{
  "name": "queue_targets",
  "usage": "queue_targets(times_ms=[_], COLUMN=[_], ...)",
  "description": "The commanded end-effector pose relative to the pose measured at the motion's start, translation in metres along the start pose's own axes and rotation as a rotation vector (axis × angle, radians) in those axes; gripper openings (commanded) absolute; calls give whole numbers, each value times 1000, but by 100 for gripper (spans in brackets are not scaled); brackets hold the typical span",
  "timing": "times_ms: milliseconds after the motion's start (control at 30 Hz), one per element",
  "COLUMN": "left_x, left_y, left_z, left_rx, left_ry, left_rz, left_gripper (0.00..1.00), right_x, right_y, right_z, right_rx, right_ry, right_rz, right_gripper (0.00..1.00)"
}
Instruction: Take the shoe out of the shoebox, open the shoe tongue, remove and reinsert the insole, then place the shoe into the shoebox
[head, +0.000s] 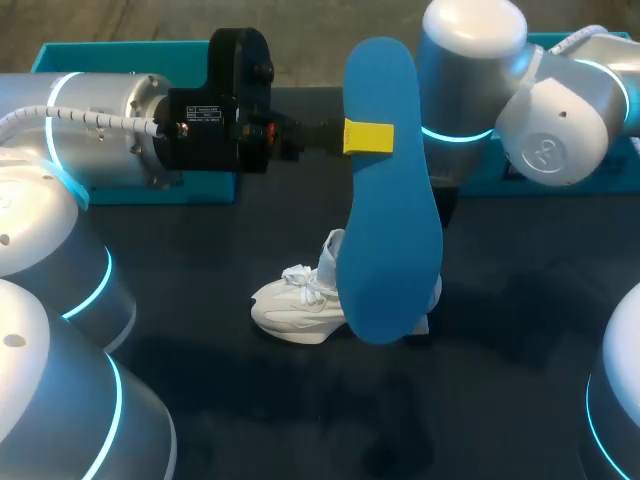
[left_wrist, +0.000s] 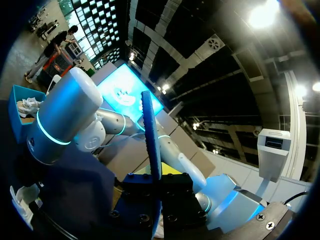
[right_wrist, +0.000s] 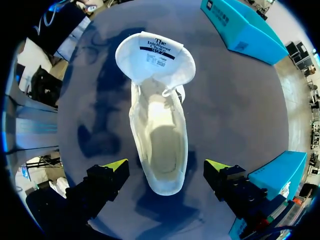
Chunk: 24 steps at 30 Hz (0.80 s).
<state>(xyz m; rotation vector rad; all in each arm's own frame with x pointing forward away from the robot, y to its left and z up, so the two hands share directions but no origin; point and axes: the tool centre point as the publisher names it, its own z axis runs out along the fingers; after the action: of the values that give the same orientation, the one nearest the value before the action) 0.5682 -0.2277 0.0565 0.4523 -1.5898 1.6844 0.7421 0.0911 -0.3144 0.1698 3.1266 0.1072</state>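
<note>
A large blue insole (head: 390, 210) is held roughly flat high above the table, with my left gripper (head: 367, 136) shut on its far part. In the left wrist view the insole (left_wrist: 151, 135) shows edge-on, rising from between that gripper (left_wrist: 159, 176). The white shoe (head: 297, 303) lies on the dark table, partly behind the insole. My right arm (head: 560, 110) comes down behind the insole, which hides its gripper there. In the right wrist view the shoe (right_wrist: 160, 125) is below the open right gripper (right_wrist: 166, 167), its tongue folded forward and its inside bare.
Teal shoebox parts stand at the back left (head: 120, 190) and back right (head: 520, 185), also seen as teal boxes (right_wrist: 240, 25) (right_wrist: 280, 175) to the right of the shoe in the right wrist view. Bare dark table (head: 500, 350) lies in front of the shoe.
</note>
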Motion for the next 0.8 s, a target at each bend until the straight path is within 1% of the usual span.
queue_targets(times_ms=[33, 367, 433, 533, 600, 800], left_x=[0, 0, 0, 0, 0, 0], left_y=[3, 3, 3, 3, 3, 3], left_z=[0, 0, 0, 0, 0, 0], left_rx=[3, 3, 3, 3, 3, 3], left_ry=[-1, -1, -1, -1, -1, -1], left_rz=[0, 0, 0, 0, 0, 0], left_gripper=[0, 0, 0, 0, 0, 0], right_x=[0, -2, -7, -16, -21, -28], right_y=[2, 3, 7, 17, 24, 31], right_z=[2, 3, 7, 13, 20, 34], right_rx=[5, 4, -5, -5, 15, -16], right_ry=[-1, -2, -10, -14, -3, -4], right_rz=[1, 4, 6, -20, -26, -26], right_gripper=[100, 100, 100, 100, 100, 100])
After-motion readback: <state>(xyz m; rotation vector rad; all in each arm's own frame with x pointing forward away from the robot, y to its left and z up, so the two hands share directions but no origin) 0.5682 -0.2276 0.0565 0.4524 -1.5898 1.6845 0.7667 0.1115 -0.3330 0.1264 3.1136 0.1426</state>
